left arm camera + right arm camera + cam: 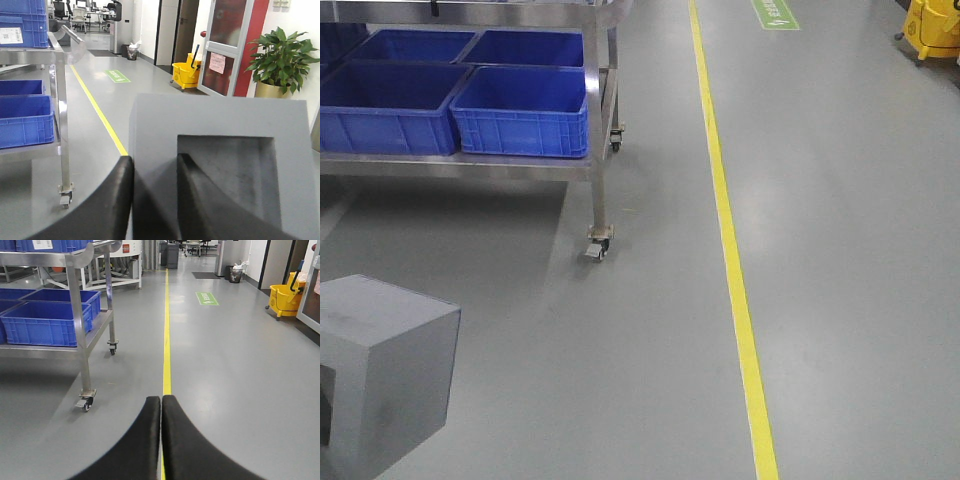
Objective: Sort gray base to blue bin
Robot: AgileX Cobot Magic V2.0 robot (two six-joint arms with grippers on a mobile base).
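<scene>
A smooth gray floor point(650, 350) is crossed lengthwise by a painted yellow line point(732, 260) and marked farther off by a green sign point(775, 12). A steel trolley point(601, 120) is stood on the floor on castors point(597, 245), to the left of the line. Its lower shelf point(460, 163) is loaded with blue bins point(520, 125), set touching side by side in two rows. A yellow mop bucket point(282, 300) is parked on the floor near a doorway, and a potted plant point(280, 62) is placed by the wall.
</scene>
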